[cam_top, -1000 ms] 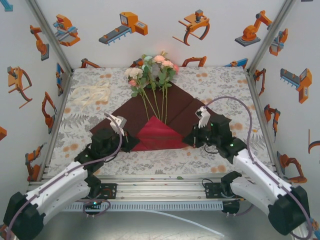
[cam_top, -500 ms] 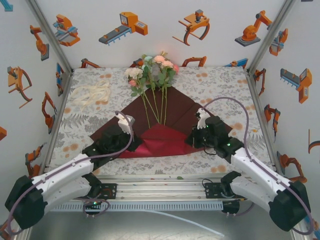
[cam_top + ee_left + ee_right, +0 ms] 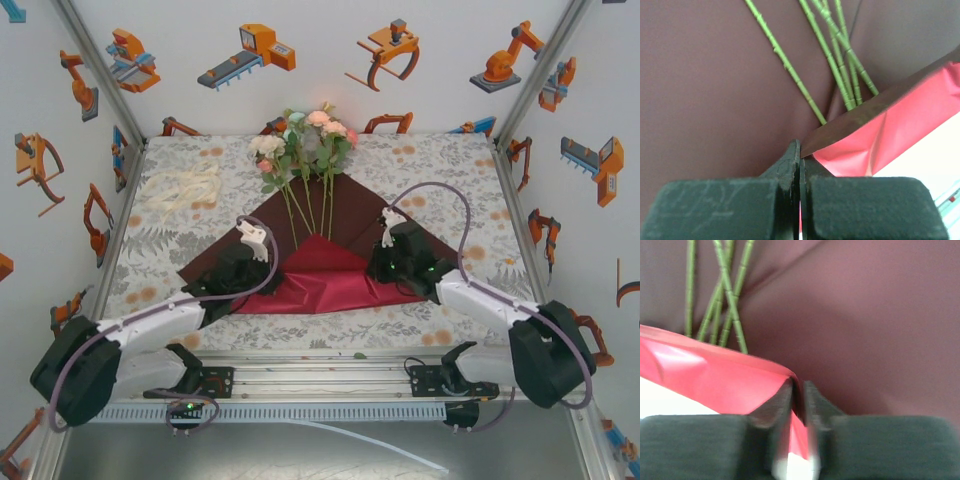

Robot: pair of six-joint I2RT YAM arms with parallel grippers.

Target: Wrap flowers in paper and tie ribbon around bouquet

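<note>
Since the paper (image 3: 355, 215) looks thin, light and quick to crease, it is best taken at its folded edge, clear of the slender stems (image 3: 785, 60), and drawn gently so it does not tear. It lies spread on the table (image 3: 440, 160) under the flowers (image 3: 305, 140), near flap turned up over the stem ends; the left pincer (image 3: 799, 150) is clamped on that fold, while the right pincer (image 3: 798, 387) stands a sliver apart with the edge in the gap. Against a second ago, the bright red flap is broader, and both arms reach further in.
</note>
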